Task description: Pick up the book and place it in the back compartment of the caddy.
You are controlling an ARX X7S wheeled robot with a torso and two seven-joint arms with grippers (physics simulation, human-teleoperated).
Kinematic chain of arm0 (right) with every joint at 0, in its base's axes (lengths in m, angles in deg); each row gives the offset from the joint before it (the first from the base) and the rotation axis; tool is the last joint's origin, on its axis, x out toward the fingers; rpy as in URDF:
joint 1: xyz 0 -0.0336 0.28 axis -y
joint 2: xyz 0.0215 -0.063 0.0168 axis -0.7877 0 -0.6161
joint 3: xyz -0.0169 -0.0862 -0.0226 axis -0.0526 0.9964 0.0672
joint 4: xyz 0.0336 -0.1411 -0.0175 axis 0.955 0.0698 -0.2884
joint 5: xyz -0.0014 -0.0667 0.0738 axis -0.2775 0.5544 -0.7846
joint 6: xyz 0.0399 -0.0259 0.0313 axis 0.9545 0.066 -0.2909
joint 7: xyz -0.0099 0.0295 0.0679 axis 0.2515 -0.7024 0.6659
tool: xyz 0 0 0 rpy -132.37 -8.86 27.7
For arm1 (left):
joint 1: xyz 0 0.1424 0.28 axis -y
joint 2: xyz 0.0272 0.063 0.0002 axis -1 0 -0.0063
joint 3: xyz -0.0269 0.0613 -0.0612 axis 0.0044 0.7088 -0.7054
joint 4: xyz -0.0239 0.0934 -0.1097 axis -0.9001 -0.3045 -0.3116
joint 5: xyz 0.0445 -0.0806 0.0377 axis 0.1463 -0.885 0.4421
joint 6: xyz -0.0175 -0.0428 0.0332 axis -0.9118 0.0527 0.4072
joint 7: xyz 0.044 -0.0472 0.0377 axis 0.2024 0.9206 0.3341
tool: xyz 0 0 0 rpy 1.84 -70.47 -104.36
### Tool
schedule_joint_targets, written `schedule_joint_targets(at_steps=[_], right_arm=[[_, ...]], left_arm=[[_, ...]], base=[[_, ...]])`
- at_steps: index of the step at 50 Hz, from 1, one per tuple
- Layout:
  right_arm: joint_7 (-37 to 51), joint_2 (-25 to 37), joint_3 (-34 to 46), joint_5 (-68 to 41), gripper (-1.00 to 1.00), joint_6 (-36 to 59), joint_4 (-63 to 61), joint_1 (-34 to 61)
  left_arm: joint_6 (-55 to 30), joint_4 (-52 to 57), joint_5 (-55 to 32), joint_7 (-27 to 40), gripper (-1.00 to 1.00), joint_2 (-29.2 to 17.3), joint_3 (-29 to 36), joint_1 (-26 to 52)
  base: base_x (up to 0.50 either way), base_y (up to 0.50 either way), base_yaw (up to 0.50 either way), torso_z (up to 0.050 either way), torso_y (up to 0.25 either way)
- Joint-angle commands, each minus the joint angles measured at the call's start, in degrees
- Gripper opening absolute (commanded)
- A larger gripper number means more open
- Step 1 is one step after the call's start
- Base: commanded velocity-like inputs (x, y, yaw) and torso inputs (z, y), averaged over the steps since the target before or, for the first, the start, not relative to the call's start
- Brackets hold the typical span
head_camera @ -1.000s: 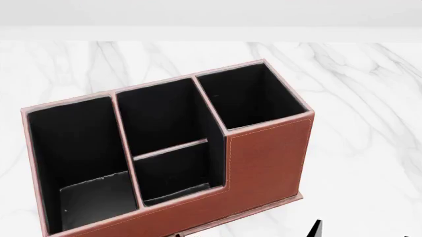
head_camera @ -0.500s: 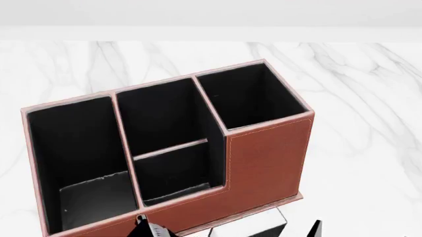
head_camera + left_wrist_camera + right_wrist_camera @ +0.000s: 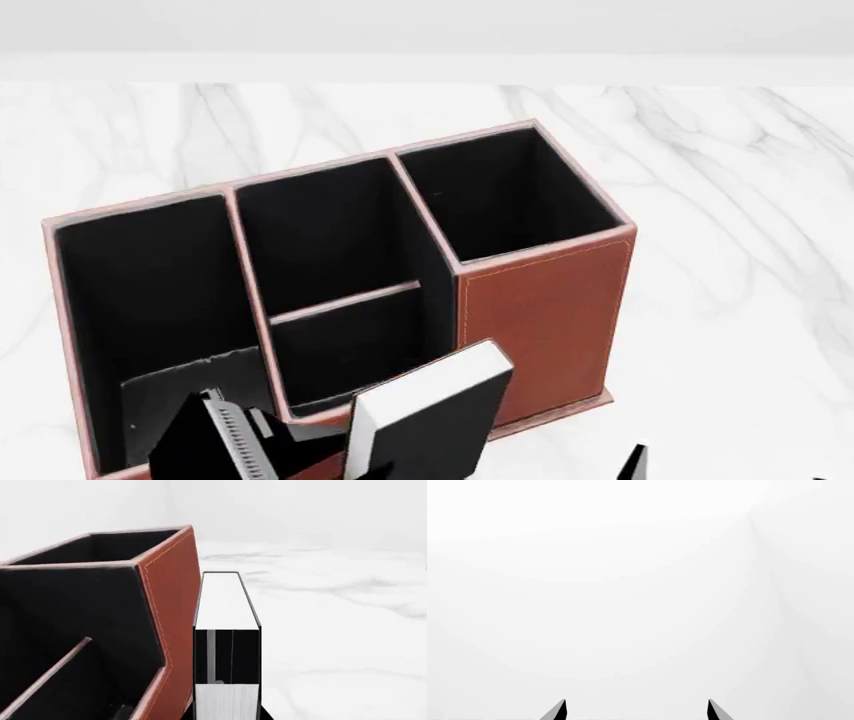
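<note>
The reddish-brown caddy (image 3: pixel 547 300) stands mid-table with four black-lined pockets. Its front middle compartment (image 3: pixel 350 345) is the small square pocket behind the lowest wall. My left gripper (image 3: pixel 287 450) is shut on the black book (image 3: pixel 434 425) with white page edges and holds it tilted, raised in front of the caddy's low wall. In the left wrist view the book (image 3: pixel 227 630) sits right beside the caddy's brown wall (image 3: pixel 175 610), and my gripper's (image 3: pixel 227 717) fingers are mostly hidden. My right gripper (image 3: pixel 636 710) is open and empty; one fingertip (image 3: pixel 638 462) shows at the head view's lower edge.
The white marble table (image 3: pixel 747 200) spreads around the caddy. The tall square pocket (image 3: pixel 501 200) is at the caddy's right end and the long pocket (image 3: pixel 154 300) at its left. A white wall fills the right wrist view.
The book and my left gripper have risen from the bottom edge of the head view and now overlap the caddy's low front wall. The caddy and right arm have not moved.
</note>
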Motion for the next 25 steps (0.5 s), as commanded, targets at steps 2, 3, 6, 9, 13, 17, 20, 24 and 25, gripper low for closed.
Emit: schedule_joint_targets(at_steps=[2,3,6,9,13,17,20,24,25], right_arm=[[0.1,-0.1,0.3,0.2,1.0,0.2,0.3,0.3],[0.1,-0.1,0.3,0.2,1.0,0.2,0.3,0.3],[0.0,-0.1,0.4,0.2,1.0,0.0,0.6,0.4],[0.0,-0.1,0.5,0.2,1.0,0.0,0.8,0.5],[0.0,-0.2,0.6,0.2,1.0,0.1,0.9,0.6],[0.0,-0.2,0.8,0.4,1.0,0.3,0.9,0.7],[-0.1,-0.1,0.9,0.4,1.0,0.4,1.0,0.8],[-0.1,0.0,1.0,0.3,1.0,0.8,1.0,0.8],[-0.1,0.1,1.0,0.2,1.0,1.0,0.9,0.8]], left_arm=[[0.4,6.0,-8.0,-0.1,-1.0,-4.0,-5.3,-0.2],[0.1,6.1,-8.4,-0.1,-1.0,-4.2,-5.4,-0.1],[1.2,7.0,-10.1,-0.3,-1.0,-5.2,-6.9,-0.7],[1.9,7.3,-11.3,-0.5,-1.0,-5.8,-7.9,-1.0],[3.4,8.2,-14.3,-1.1,-1.0,-6.7,-10.1,-1.7],[4.6,7.9,-17.4,-2.3,-1.0,-7.0,-12.0,-2.2],[5.2,7.7,-19.0,-3.0,-1.0,-7.1,-12.9,-2.4],[5.3,7.9,-20.0,-3.3,-1.0,-7.3,-13.4,-2.4],[5.2,7.9,-20.0,-3.2,-1.0,-7.3,-13.4,-2.4]], base=[[0.0,0.0,0.0,0.0,0.0],[0.0,0.0,0.0,0.0,0.0],[0.0,0.0,0.0,0.0,0.0],[0.0,0.0,0.0,0.0,0.003],[0.0,0.0,0.0,0.0,0.0],[0.0,0.0,0.0,0.0,0.003],[0.0,0.0,0.0,0.0,0.0],[0.0,0.0,0.0,0.0,0.002],[0.0,0.0,0.0,0.0,0.0]])
